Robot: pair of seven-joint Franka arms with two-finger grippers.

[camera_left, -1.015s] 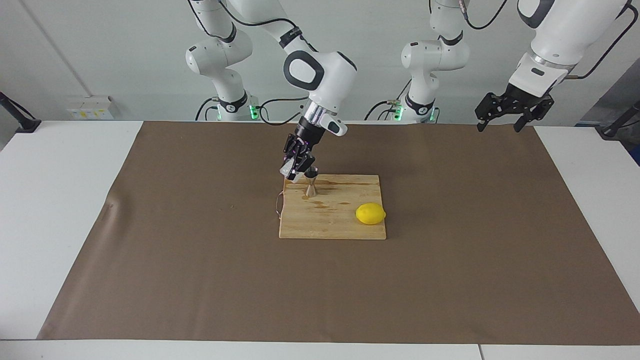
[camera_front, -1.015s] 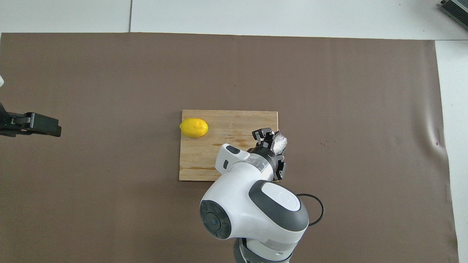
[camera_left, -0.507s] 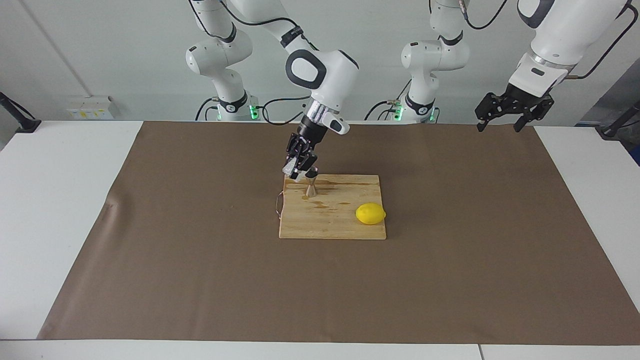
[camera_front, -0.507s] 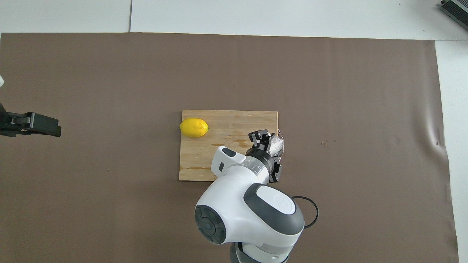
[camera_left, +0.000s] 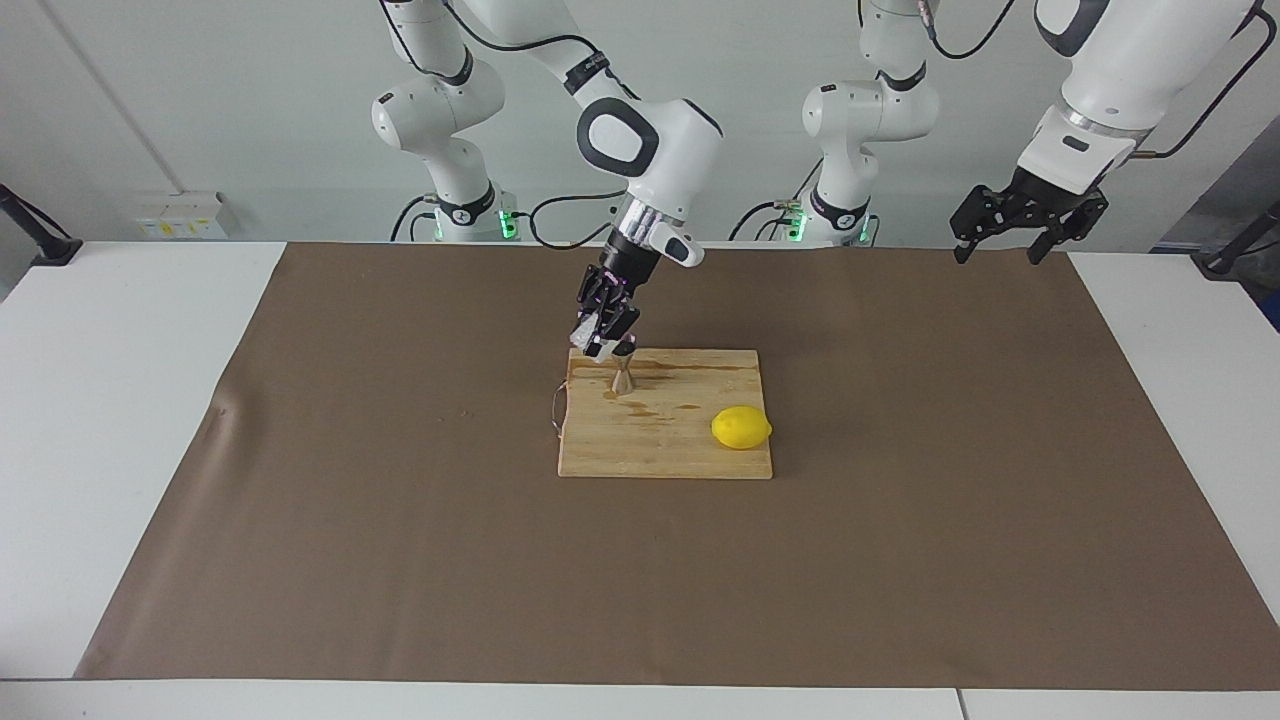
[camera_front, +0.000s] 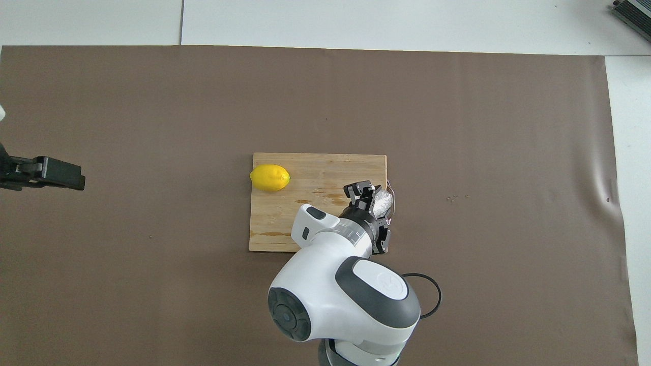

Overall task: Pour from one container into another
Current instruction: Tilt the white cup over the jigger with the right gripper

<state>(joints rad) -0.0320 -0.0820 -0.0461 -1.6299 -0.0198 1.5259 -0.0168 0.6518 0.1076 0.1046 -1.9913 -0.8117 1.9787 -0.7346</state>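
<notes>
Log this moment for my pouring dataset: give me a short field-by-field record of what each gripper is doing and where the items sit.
right gripper: shut on the glass cup, tilted just over the jigger
left gripper: open, waits above the left arm's end of the table
jigger: upright on the cutting board, at the edge nearer the robots
lemon: on the board, toward the left arm's end
board surface: wet stains beside the jigger

We see white Franka arms (camera_left: 655, 150), dark grey joint caps, black cables, black grippers (camera_left: 1020, 215), green base lights (camera_left: 505, 222).
</notes>
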